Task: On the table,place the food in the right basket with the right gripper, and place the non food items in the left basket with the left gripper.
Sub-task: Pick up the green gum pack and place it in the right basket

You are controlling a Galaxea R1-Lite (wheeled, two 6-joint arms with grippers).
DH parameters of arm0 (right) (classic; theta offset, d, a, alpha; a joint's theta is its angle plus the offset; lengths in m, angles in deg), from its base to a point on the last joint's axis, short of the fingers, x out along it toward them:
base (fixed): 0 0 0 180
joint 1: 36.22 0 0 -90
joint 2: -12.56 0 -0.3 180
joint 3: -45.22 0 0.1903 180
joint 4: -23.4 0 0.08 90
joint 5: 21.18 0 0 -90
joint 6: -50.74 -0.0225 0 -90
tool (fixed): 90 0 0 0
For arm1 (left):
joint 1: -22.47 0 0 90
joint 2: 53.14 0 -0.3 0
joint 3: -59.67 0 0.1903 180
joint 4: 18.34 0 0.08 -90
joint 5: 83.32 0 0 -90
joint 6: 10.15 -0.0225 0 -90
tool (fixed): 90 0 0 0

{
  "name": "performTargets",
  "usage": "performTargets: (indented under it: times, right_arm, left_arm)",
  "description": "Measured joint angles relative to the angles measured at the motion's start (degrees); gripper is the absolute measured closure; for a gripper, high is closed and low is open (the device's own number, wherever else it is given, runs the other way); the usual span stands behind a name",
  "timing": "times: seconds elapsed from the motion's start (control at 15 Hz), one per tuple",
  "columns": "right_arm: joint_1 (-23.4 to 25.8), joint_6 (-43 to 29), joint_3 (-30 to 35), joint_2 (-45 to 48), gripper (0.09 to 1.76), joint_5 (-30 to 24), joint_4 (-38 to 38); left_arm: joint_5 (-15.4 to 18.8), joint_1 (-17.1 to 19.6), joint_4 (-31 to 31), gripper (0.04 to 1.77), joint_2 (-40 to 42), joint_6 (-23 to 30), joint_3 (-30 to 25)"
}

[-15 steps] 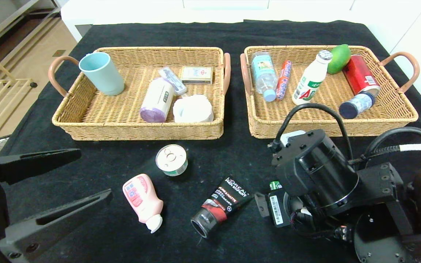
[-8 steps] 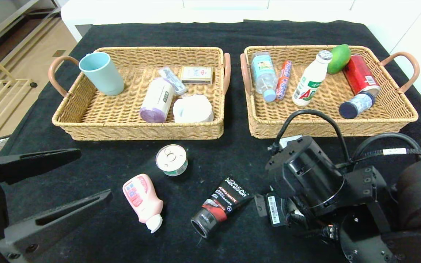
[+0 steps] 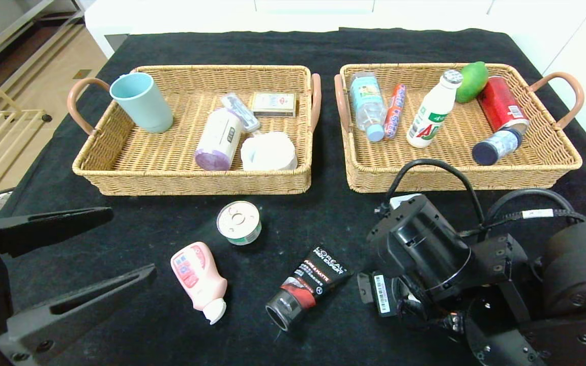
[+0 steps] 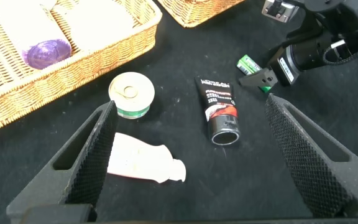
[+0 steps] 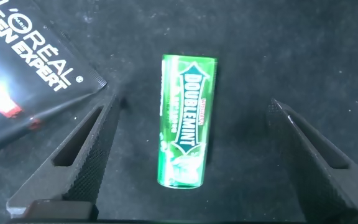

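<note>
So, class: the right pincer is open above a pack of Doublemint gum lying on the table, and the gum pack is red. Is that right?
Not quite. The right pincer is open above the Doublemint gum pack on the table, but the pack is green, not red, as the right wrist view shows.

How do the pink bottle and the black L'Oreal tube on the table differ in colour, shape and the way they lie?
The pink bottle is pale pink and rounded; the black L'Oreal tube is black with a red band and flattens toward its sealed end. The pink bottle's white cap points toward the robot and slightly right; the black L'Oreal tube's cap points toward the robot and left. Both lie on their sides on the black table, outside the baskets.
</note>
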Motion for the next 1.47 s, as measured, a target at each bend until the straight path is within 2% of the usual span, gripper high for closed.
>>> performTargets:
  times: [0.2,0.47,0.67,0.73,1.47]
  right_arm:
    - [0.02,-0.07,0.0,-0.13,0.14,0.0,0.02]
    - [0.02,-0.72,0.01,-0.57,0.76,-0.23,0.07]
    - [0.0,-0.72,0.01,-0.63,1.08,-0.41,0.05]
    - [-0.05,-0.72,0.0,-0.68,1.3,-0.41,0.05]
    - [-0.39,-0.79,0.06,-1.07,1.3,-0.34,0.09]
  left_arm:
    - [0.0,0.02,0.0,0.09,0.0,-0.3,-0.01]
    - [0.0,0.02,0.0,0.09,0.09,-0.34,-0.01]
    - [0.0,0.0,0.0,0.09,0.09,-0.37,-0.01]
    - [0.0,0.0,0.0,0.09,0.09,-0.37,-0.01]
    - [0.02,0.05,0.0,0.09,0.11,-0.48,0.07]
